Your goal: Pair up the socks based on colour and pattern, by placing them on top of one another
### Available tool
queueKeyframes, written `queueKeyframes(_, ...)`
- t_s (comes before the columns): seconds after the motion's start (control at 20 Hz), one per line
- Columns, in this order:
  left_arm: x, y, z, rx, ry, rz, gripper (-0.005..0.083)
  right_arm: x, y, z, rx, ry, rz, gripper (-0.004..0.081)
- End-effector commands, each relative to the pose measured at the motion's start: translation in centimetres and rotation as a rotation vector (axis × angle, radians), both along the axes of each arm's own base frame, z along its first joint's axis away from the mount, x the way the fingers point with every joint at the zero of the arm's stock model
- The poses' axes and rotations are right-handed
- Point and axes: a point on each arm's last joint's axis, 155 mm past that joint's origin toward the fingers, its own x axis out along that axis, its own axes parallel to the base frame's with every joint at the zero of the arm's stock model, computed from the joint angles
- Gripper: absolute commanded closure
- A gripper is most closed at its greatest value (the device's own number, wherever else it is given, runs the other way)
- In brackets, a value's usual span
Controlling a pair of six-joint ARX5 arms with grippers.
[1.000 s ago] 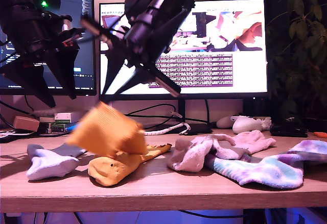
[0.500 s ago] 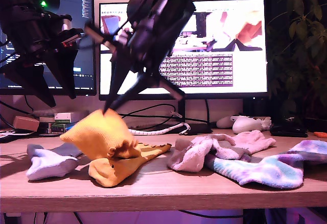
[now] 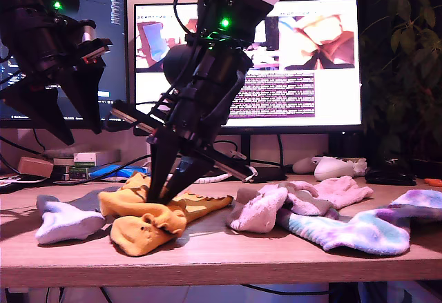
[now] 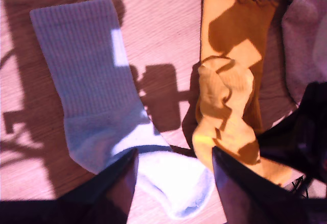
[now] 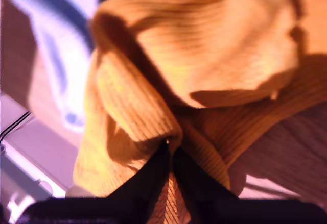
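Mustard sock [image 3: 138, 210] (crumpled) in second hand [image 3: 155, 199].

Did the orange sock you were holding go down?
Yes. The held orange sock has dropped from in front of the monitor's lower edge onto the other orange sock on the desk.

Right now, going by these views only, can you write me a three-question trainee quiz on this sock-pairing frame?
1. True or false: my second gripper has its jaws shut on the mustard sock.
2. Which sock lies nearest the exterior view's left edge? A) tie-dye sock B) lavender-white sock C) pink sock
3. Fill in: my first gripper hangs above the desk with its jaws ____.

Key
1. True; the fabric is pinched between them, over the other mustard sock.
2. B, the lavender-white sock.
3. Open, holding nothing.
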Motion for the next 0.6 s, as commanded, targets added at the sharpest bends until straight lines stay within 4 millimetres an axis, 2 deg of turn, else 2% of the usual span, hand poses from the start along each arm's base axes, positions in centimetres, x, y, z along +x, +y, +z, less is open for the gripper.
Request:
queueKeyframes(0.0, 0.1, 0.1, 0.6, -0.005, -0.022, -0.001, 0.0367, -0.1, 0.6, 4.0, 0.064, -0.074, 0.027, 0.0781)
queueKeyframes(0.2, -0.6, -0.4, 1.1, -0.034, -0.013, -0.030, 0.0370, 0.5, -0.7, 8.8, 0.118, -0.150, 0.019, 0.0781)
queueKeyframes(0.25, -0.9, -0.6, 1.6, -0.049, -0.013, -0.036, 0.0397, 0.8, -0.9, 10.1, 0.137, -0.176, 0.016, 0.0781)
queueKeyframes(0.35, -1.9, -1.3, 3.3, -0.102, -0.023, -0.055, 0.0455, 1.2, -1.4, 12.1, 0.168, -0.216, 0.005, 0.0781)
queueKeyframes(0.55, -4.0, -3.2, 7.7, -0.182, -0.113, -0.118, 0.0457, 1.9, -1.6, 14.7, 0.229, -0.262, -0.013, 0.0781)
